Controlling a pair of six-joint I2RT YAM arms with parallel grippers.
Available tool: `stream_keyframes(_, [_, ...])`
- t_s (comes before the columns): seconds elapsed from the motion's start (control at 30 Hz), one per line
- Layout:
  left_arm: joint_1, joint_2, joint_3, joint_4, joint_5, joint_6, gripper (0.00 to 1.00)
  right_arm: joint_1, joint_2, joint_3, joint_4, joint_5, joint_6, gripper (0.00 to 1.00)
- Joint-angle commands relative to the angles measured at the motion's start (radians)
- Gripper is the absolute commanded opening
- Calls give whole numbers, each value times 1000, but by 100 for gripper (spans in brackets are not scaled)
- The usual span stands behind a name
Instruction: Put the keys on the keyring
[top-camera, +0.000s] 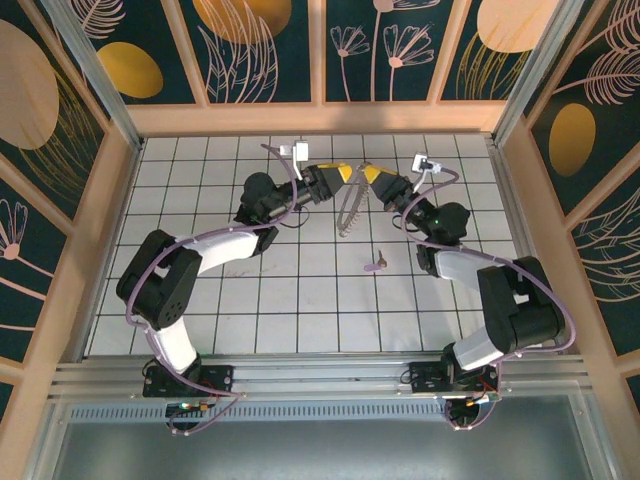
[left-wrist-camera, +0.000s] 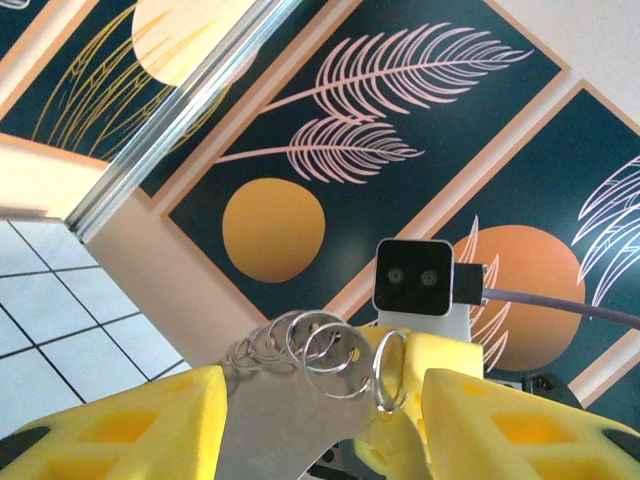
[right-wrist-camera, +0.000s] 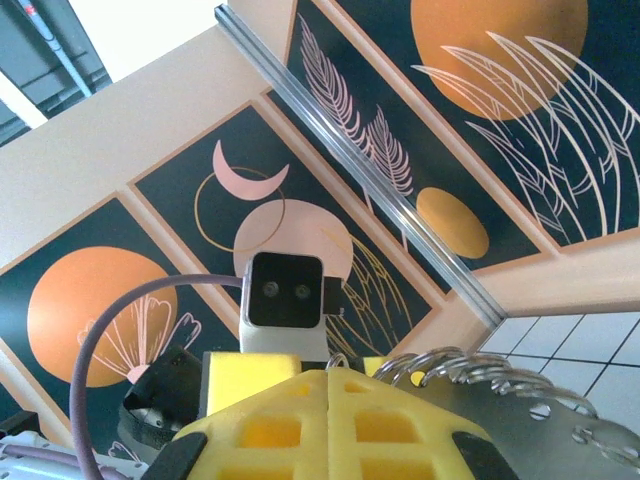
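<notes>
The keyring (top-camera: 348, 212) is a grey metal strip carrying a row of several wire rings. It hangs tilted above the tiles between both grippers. My right gripper (top-camera: 372, 177) is shut on its top end, and in the right wrist view the yellow fingers (right-wrist-camera: 400, 420) are pressed together with several rings showing above and beside them. My left gripper (top-camera: 345, 175) faces it from the left. In the left wrist view its fingers (left-wrist-camera: 120, 430) stand apart, with the keyring (left-wrist-camera: 290, 420) between them and a gap on the right side. A small pink key (top-camera: 375, 264) lies on the floor below.
White tiled floor (top-camera: 300, 300) with wooden walls on three sides and a metal rail (top-camera: 320, 375) along the near edge. Lilac cables (top-camera: 290, 190) loop off both wrists. The right wrist camera (left-wrist-camera: 415, 275) sits close in front of the left gripper.
</notes>
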Motion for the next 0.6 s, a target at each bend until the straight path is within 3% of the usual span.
stream_keyframes(0.0, [-2,8,35,96,38,-34,53,12,15,45,111,12,29,0])
stream_keyframes(0.57, [-2,31,49,158,70,-84,46,31,46,61,123,11,49,0])
